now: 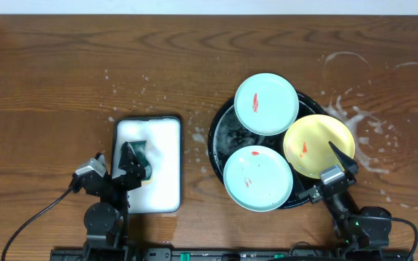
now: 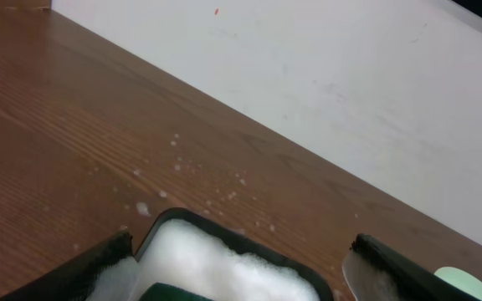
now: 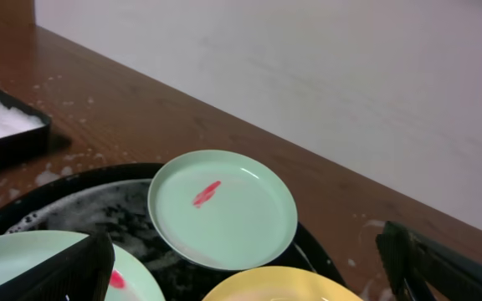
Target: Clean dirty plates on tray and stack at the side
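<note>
Three plates lie in the round black tray (image 1: 218,138). A mint plate (image 1: 266,103) with one red smear is at the back, a mint plate (image 1: 257,178) with red smears at the front, and a yellow plate (image 1: 318,147) with a small red mark at the right. My right gripper (image 1: 334,171) is open over the yellow plate's near edge; its wrist view shows the back mint plate (image 3: 223,208), the yellow plate (image 3: 283,287) and the tray (image 3: 124,209). My left gripper (image 1: 125,165) is open over a dark green sponge (image 1: 139,155) in the foam.
A white rectangular tray (image 1: 149,164) with a black rim, full of foam, sits at the left; it shows in the left wrist view (image 2: 224,263). White foam streaks and rings (image 1: 361,123) mark the wood table to the right of the black tray.
</note>
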`<state>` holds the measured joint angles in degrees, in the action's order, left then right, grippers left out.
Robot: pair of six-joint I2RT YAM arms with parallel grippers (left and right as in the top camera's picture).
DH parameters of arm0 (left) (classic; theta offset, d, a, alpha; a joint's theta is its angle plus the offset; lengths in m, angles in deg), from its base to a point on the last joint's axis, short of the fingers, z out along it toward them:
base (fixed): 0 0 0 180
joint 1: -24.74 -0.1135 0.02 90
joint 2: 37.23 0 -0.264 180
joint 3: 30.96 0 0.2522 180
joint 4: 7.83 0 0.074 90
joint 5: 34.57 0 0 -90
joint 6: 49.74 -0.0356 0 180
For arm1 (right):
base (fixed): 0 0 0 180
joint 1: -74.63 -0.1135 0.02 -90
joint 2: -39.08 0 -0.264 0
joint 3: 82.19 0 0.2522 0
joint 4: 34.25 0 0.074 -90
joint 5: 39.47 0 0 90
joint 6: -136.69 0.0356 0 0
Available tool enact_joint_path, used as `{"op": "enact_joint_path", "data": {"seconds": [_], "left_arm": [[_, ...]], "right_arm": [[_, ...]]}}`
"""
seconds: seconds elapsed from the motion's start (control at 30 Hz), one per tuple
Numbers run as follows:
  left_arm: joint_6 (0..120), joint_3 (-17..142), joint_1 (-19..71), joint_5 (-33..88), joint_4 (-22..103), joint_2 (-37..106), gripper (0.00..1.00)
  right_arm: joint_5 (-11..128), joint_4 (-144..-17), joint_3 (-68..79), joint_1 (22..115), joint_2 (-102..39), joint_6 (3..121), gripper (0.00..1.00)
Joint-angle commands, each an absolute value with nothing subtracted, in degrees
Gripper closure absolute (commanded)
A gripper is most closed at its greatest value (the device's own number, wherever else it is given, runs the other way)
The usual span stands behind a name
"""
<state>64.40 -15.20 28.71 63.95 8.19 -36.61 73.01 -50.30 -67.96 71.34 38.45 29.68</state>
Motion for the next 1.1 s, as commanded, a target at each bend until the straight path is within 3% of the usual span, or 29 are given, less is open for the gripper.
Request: {"op": "enact_joint_path", "data": {"seconds": [0.0, 0.37, 0.57, 0.9, 1.07], "left_arm": [[65.34, -16.97, 28.99, 60.73, 8.52, -37.00, 0.17], [65.54, -12.43, 28.99, 53.34, 2.11, -36.74, 0.17], [62.76, 5.08, 28.99, 53.37, 14.81, -27.58, 0.17], [59.96, 41.36, 28.99, 53.50, 48.71, 6.82, 0.17], [58.23, 45.45, 28.99, 53.28, 55.60, 18.93, 0.17]], "right_arm": [[75.88, -50.36, -68.11, 70.44, 38.52, 29.31, 0.01], [78.50, -46.17, -65.07, 70.46, 38.15, 40.67, 0.01], [75.13, -48.90, -50.69, 70.46, 30.19, 41.09, 0.01], [75.18, -80.81, -8.66, 70.46, -6.09, 41.09, 0.01], [75.64, -93.09, 4.80, 70.44, -21.50, 41.09, 0.01]]}}
